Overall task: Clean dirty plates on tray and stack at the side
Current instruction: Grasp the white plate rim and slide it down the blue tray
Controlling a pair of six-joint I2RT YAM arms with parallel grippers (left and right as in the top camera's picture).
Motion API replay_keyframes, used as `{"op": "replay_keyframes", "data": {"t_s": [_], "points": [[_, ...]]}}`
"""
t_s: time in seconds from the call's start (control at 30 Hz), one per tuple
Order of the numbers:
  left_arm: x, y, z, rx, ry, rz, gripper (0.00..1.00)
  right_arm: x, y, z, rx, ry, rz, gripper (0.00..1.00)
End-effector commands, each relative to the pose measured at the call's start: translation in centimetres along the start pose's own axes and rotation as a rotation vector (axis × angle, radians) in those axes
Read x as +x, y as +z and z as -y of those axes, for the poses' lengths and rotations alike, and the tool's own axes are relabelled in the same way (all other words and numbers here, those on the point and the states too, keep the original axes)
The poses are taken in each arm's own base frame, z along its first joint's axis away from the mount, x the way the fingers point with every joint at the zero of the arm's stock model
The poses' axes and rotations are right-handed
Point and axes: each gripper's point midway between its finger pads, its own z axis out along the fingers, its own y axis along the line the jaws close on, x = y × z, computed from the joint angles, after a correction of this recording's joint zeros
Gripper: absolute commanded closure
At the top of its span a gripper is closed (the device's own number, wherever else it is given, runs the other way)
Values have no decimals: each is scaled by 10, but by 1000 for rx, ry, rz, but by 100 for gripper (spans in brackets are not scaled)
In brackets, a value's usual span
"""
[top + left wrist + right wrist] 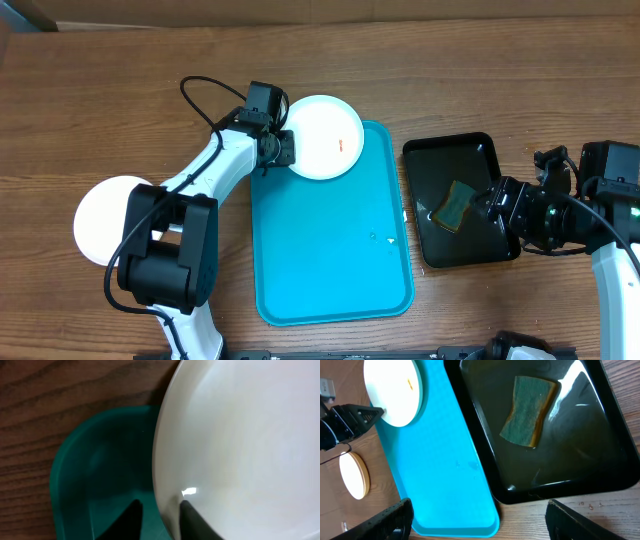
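The left claw (287, 150) is closed on the left rim of the white plate (322, 138). In the left wrist view the rim runs between its two dark fingers (131, 521). This plate sits over the far left corner of the blue tray (330, 270), with less than half of it past the tray's far edge and over the bare wooden table (480, 60). Whether it touches the tray cannot be told. A small orange speck (340, 143) shows on its right side.

A second, pale plate (100, 215) lies on the table at the left, well apart from the tray and partly hidden under the left arm. The rest of the tray is open, apart from a few tiny specks (376, 237) near its right edge.

Just right of the tray, with a narrow gap between their rims, is a black tray (470, 150) with a green sponge (455, 203) lying flat inside. The right claw (492, 205) hangs over that tray's right edge, its fingers (390, 520) spread wide and holding nothing.
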Motion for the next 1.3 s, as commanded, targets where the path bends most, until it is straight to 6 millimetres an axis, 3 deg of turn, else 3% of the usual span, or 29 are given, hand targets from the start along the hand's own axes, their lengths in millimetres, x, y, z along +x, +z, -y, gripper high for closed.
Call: {"op": "replay_keyframes", "data": {"t_s": [0.0, 0.07, 0.23, 0.47, 0.63, 0.67, 0.73, 0.87, 0.97, 1.1, 1.17, 1.27], "points": [[1, 2, 2, -5, -2, -8, 85, -2, -7, -9, -23, -41, 19, 14], [8, 2, 0, -13, 0, -35, 96, -1, -7, -9, -22, -40, 17, 14], [33, -7, 6, 31, -8, -145, 96, -1, -7, -9, -22, -40, 17, 14], [60, -53, 12, 62, -148, -256, 96, -1, -7, -9, -22, -40, 17, 14], [89, -93, 27, 103, -134, -346, 96, -1, -7, -9, -21, -40, 16, 14], [91, -97, 26, 79, -124, -344, 91, -1, -7, -9, -21, -40, 17, 14], [95, -103, 22, 24, -107, -334, 63, -1, -7, -9, -21, -40, 17, 14], [104, -104, 29, -4, -58, -347, 60, -2, -7, -8, -18, -40, 18, 14], [97, -101, 20, -102, -11, -285, 58, -2, -7, -7, -11, -40, 19, 14], [60, -93, -7, -315, 113, -91, 59, -2, -7, -7, -11, -40, 19, 14], [49, -81, -1, -294, 236, -53, 60, -2, -7, -7, -11, -40, 19, 13], [48, -58, 12, -206, 378, -57, 58, -2, -7, -7, -11, -39, 18, 14]]}}
